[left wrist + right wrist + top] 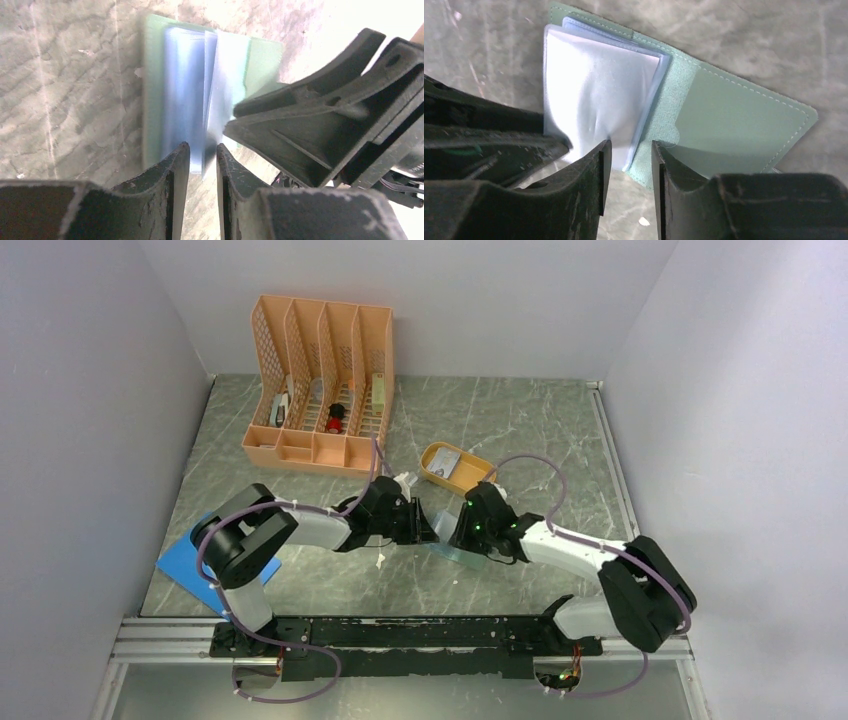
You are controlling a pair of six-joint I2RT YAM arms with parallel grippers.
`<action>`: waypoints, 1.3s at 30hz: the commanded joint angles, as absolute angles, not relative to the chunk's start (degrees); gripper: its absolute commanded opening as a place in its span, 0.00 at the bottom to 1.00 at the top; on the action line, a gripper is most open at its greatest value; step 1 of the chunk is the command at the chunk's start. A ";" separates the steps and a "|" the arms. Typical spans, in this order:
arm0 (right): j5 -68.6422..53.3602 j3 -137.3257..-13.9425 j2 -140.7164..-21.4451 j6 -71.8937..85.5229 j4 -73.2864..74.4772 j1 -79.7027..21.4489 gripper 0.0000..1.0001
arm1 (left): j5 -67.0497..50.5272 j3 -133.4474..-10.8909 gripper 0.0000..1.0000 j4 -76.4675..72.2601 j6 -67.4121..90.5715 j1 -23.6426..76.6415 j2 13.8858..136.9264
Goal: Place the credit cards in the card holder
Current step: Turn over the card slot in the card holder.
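Seen from above, the left arm (310, 528) and right arm (570, 550) faced each other nose to nose at mid-desk (520, 430). The card holder (450, 550) lay beneath them. One of the credit cards (445, 461) sat in the orange tray (480, 478) behind.

At the left wrist, the holder lay open, its spine running away from the camera. A clear sleeve (227, 75) dipped between the narrowly parted left jaws.

At the right wrist, the holder's long axis ran from upper left to lower right. The right jaws stood apart over the sleeves' edge, holding nothing.

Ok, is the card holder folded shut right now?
No, the card holder lies spread open on the table, its pale teal inside facing up.
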State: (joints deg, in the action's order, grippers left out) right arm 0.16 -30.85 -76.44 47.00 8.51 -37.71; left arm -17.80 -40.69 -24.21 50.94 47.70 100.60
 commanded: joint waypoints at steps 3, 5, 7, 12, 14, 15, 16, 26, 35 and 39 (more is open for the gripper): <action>3.13 -33.17 -71.55 48.53 19.16 -38.11 0.45 | -16.75 -42.71 0.31 -26.05 48.72 47.37 101.51; 2.16 -34.10 -71.00 48.43 18.93 -38.07 0.49 | -16.91 -42.71 0.31 -26.30 48.61 47.33 101.59; 1.52 -35.00 -71.87 47.28 18.79 -38.13 0.50 | -17.36 -42.71 0.31 -26.81 48.88 47.36 101.83; 5.09 -35.96 -73.98 43.94 20.99 -37.59 0.52 | -18.86 -42.71 0.32 -28.36 49.47 47.37 102.04; 5.85 -35.17 -73.93 43.48 20.63 -37.27 0.53 | -18.16 -41.99 0.32 -28.05 49.56 47.37 100.91; 5.34 -34.77 -74.48 43.19 20.09 -36.78 0.53 | -17.52 -41.60 0.32 -27.59 49.61 47.33 100.17; 4.19 -34.50 -75.35 42.97 19.50 -36.39 0.53 | -16.89 -41.13 0.32 -27.07 49.80 47.37 99.31; -10.59 -32.84 -82.88 43.18 8.39 -35.68 0.53 | -2.47 -32.43 0.45 -14.18 50.29 47.28 79.82; -16.00 -32.51 -89.32 43.70 0.83 -37.14 0.45 | -0.53 -29.04 0.53 -3.84 50.41 41.47 76.47; -16.62 -32.31 -91.38 43.03 -0.53 -37.22 0.43 | -3.96 -30.77 0.53 -4.65 48.81 38.96 80.35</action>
